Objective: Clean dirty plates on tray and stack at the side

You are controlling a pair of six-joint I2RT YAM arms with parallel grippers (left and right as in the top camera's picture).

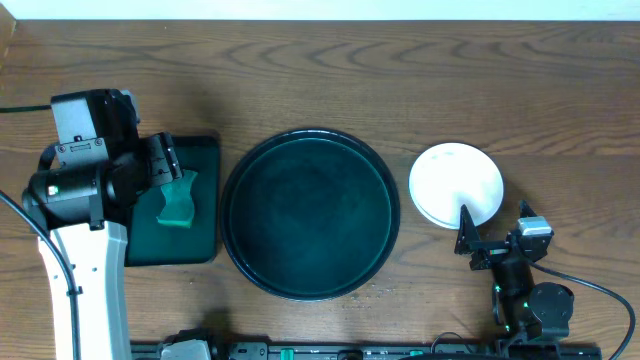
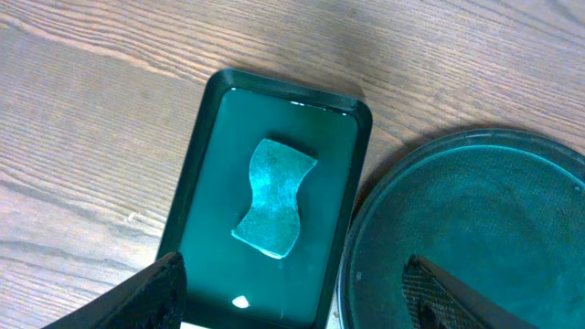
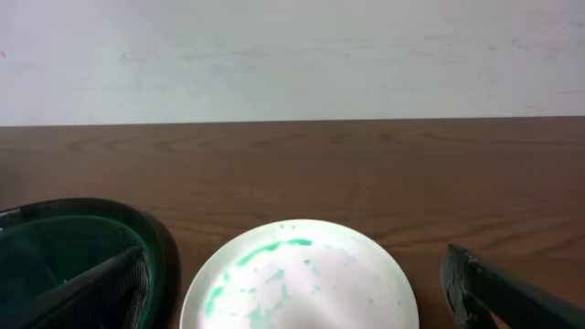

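plate [image 1: 455, 183]: round, white, teal-green smears on its face, on counter [image 1: 320, 70] just right of round tray [image 1: 310, 215] | count: one plate face seen, any beneath cannot tell; two trays; one sponge [image 2: 272, 196] | left claw [image 2: 294, 263]: spread wide, holding nothing | right claw [image 3: 294, 265]: spread wide, holding nothing

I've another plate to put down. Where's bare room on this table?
Bare: the table behind the round tray, and the tray's floor. Crowded: left, the left arm over the rectangular tray and sponge; right, the right end effector at the plates.
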